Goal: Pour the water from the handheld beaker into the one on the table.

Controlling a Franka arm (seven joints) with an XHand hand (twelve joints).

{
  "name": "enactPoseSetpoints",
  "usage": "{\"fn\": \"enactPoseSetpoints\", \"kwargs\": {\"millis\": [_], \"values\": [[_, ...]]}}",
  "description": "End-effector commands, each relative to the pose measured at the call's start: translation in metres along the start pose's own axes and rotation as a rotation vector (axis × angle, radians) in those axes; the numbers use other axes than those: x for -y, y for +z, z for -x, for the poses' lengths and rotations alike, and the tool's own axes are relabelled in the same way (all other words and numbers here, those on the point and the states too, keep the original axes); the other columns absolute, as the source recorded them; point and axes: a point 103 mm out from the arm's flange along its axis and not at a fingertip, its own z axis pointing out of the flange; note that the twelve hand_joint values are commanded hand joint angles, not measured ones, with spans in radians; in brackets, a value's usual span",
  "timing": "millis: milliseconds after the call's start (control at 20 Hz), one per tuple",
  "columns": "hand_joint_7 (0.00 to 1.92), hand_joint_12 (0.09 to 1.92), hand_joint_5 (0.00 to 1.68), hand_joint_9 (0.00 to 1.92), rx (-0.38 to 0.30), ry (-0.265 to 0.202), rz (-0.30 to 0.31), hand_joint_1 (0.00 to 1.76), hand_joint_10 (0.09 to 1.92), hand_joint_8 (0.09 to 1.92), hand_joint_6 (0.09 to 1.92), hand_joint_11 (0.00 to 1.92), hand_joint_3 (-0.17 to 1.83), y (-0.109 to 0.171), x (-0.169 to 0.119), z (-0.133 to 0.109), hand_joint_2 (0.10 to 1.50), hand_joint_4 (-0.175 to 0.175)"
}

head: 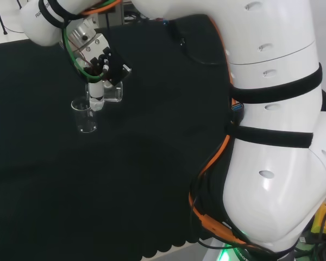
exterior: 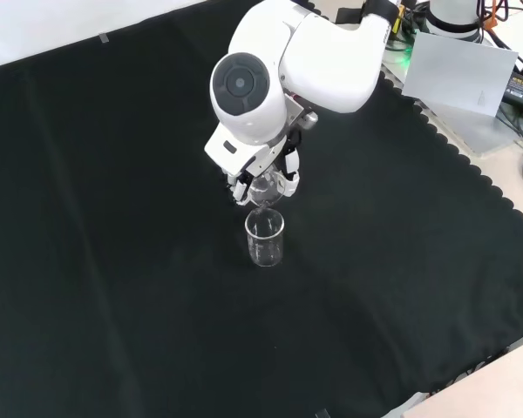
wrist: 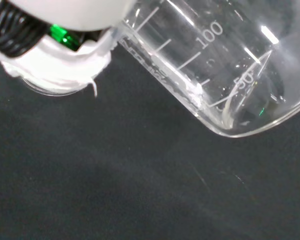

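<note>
My hand (head: 100, 61) is curled round a clear glass beaker (head: 113, 92) and holds it tilted well above the cloth. In the front view the held beaker (exterior: 267, 185) hangs under the hand (exterior: 242, 186), its mouth leaning toward a second clear beaker (exterior: 265, 237) that stands upright on the cloth right in front of it. The head view puts this standing beaker (head: 86, 116) left of and a little nearer than the held one. Close up in the wrist view, the held beaker (wrist: 215, 65) lies slanted with its scale marks showing, beside a white finger (wrist: 55, 62). I cannot tell how much water either holds.
Black cloth (exterior: 113, 261) covers the bench on all sides of the two beakers. The arm's big white links (head: 271, 136) stand at the right of the head view. A grey box (exterior: 466, 83) and cables lie off the cloth's scalloped edge at the front view's top right.
</note>
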Motion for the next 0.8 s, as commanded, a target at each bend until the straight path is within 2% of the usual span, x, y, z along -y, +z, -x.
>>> {"fn": "enactPoseSetpoints", "kwargs": {"millis": [50,800], "values": [[1.75,0.76,1.32,1.68,0.047,0.019,-0.033,1.14,0.09,0.09,0.61,1.4,0.71,-0.003,0.001,-0.004,0.61,0.175],[1.75,0.75,1.31,1.68,0.117,0.036,-0.061,1.14,0.09,0.09,0.62,1.4,0.7,-0.012,0.007,-0.016,0.62,0.175]]}}
